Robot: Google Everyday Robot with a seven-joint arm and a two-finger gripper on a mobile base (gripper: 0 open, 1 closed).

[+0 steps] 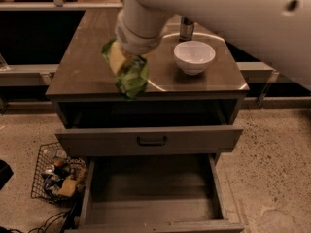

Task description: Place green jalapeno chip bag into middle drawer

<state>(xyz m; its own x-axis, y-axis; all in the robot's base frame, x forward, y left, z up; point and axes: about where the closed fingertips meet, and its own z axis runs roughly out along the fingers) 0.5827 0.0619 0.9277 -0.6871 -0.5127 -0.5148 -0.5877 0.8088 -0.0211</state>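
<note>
My gripper (pixel 120 61) is shut on the green jalapeno chip bag (pixel 132 77), a wrinkly bright green foil bag. It hangs from the yellowish fingers (pixel 115 56) above the front edge of the brown counter top (pixel 77 72), clear of the surface. The white arm crosses the top of the view. Below, the middle drawer (pixel 150 205) stands pulled far out, wide with a plain flat floor and nothing in it. Above it, a drawer with a grey front and a small dark handle (pixel 151 141) is pulled out a little. The bag is over this upper drawer, left of centre.
A white bowl (pixel 194 56) sits on the counter to the right of the bag, with a dark cylinder (pixel 186 28) behind it. A wire basket (pixel 58 176) of clutter and cables stands on the floor, left of the middle drawer. Speckled floor lies to the right.
</note>
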